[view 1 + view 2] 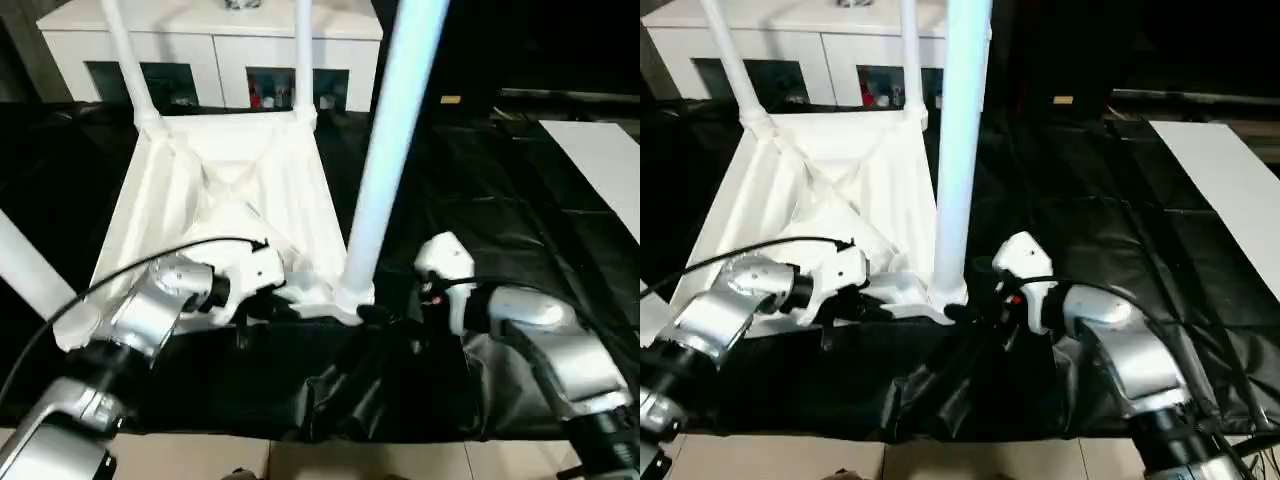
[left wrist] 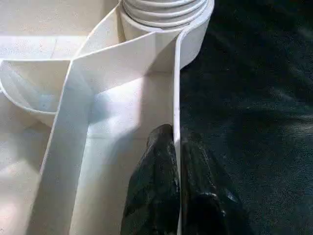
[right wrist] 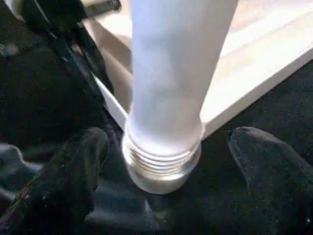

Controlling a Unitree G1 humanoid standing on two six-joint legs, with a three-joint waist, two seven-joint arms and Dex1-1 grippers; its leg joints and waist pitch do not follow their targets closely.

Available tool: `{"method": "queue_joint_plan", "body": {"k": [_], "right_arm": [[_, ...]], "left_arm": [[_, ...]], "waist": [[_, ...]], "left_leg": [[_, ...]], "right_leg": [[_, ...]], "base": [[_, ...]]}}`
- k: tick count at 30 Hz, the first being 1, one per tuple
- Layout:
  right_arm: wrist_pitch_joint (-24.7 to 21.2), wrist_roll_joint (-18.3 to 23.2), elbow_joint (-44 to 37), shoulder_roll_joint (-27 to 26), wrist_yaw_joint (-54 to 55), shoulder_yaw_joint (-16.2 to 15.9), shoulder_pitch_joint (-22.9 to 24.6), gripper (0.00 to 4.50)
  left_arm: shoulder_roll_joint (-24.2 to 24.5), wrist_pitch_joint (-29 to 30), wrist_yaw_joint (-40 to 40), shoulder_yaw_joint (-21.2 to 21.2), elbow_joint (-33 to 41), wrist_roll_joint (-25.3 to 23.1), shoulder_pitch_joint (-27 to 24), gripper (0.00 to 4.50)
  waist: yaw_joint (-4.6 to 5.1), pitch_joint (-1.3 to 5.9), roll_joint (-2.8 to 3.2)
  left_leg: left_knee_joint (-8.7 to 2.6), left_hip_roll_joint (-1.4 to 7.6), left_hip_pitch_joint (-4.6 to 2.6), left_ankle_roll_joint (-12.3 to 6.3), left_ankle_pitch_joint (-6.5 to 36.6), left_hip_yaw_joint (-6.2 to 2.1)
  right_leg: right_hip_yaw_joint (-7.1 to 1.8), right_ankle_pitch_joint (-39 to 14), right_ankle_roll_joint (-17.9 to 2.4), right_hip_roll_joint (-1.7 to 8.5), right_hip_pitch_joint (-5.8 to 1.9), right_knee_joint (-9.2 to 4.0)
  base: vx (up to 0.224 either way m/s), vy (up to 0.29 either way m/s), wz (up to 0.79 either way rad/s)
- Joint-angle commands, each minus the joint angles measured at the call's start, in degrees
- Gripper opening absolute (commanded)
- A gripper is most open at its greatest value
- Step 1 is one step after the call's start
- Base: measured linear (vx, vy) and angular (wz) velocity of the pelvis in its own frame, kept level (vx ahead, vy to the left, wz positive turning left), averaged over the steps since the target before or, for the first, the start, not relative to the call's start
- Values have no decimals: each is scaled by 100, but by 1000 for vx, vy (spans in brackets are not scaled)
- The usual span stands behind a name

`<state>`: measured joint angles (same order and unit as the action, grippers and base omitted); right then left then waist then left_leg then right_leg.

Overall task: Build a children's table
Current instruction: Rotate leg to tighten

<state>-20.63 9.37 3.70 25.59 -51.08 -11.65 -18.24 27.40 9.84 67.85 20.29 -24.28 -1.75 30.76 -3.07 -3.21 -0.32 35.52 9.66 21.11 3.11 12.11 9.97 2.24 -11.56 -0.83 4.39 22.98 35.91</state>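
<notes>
The two silver forearms lie nearest, reaching out over the black sheet (image 1: 470,200) that covers the work surface. The left claw (image 2: 177,161) is pressed together, pinching the thin near rim of the upturned white tabletop (image 1: 225,185), one finger inside the wall and one outside. The right claw (image 3: 166,161) is spread wide, its fingers (image 3: 73,161) standing either side of the near leg (image 1: 385,150) without touching it. That leg stands upright in the near corner socket (image 1: 940,295), yet thread rings show above the socket mouth, so it looks not fully screwed home. Two more legs (image 1: 125,60) rise from the far corners, before a white cabinet (image 1: 210,45).

The risk is the near leg: unsupported and only partly seated, it could lean or cross-thread if the right claw closes off-centre or turns it at a tilt. The left pinch on so thin a wall may slip, letting the tabletop skid on the slick sheet under twisting force.
</notes>
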Motion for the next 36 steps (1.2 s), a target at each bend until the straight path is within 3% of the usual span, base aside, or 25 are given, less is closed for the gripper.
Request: {"method": "queue_joint_plan", "body": {"k": [1, 9, 10, 18, 25, 33, 36], "right_arm": [[80, -97, 103, 9, 72, -21, -114, 443], [259, -104, 477, -159, 105, -46, -312, 443], [285, -111, 512, -181, 83, -64, -323, 415], [369, -97, 660, -273, -60, -168, -347, 365], [421, -101, 752, -272, -96, -148, -340, 295], [503, -150, 828, -361, 117, -102, -234, 271], [536, -272, 964, -527, 585, -8, -206, 270]], "left_arm": [[-140, -8, -3, 55, 168, 178, -119, 0], [-121, 148, -137, -3, 415, 107, -234, 0], [-119, 161, -147, -14, 431, 99, -243, 0], [-92, 180, -197, -28, 417, 76, -252, 0], [-57, 144, -214, -31, 356, 50, -231, 0], [-48, 179, -294, -76, 432, 89, -381, 0], [-152, 346, -541, -139, 500, 83, -455, 0]], "waist": [[-9, 346, -34], [-14, 363, -70], [-14, 366, -70], [-11, 365, -55], [-10, 363, -51], [-2, 357, -26], [59, 341, -38]], "left_leg": [[-489, 342, -68, -258, 786, -88], [-472, 327, -41, -361, 564, -86], [-469, 327, -41, -365, 562, -86], [-471, 326, -49, -347, 621, -83], [-475, 328, -48, -356, 610, -85], [-482, 326, -44, -312, 684, -89], [-497, 319, -30, -242, 780, -93]], "right_leg": [[-254, -701, -1445, 408, -284, -402], [-248, -493, -1395, 404, -297, -371], [-248, -495, -1394, 406, -298, -368], [-250, -567, -1388, 399, -291, -377], [-246, -528, -1400, 397, -291, -374], [-247, -614, -1392, 400, -290, -383], [-243, -767, -1378, 392, -287, -403]], "base": [[0, 0, 0], [0, 0, 0], [0, 0, 0], [0, 0, 0], [0, 0, 0], [0, 0, 0], [0, 0, 0]]}}
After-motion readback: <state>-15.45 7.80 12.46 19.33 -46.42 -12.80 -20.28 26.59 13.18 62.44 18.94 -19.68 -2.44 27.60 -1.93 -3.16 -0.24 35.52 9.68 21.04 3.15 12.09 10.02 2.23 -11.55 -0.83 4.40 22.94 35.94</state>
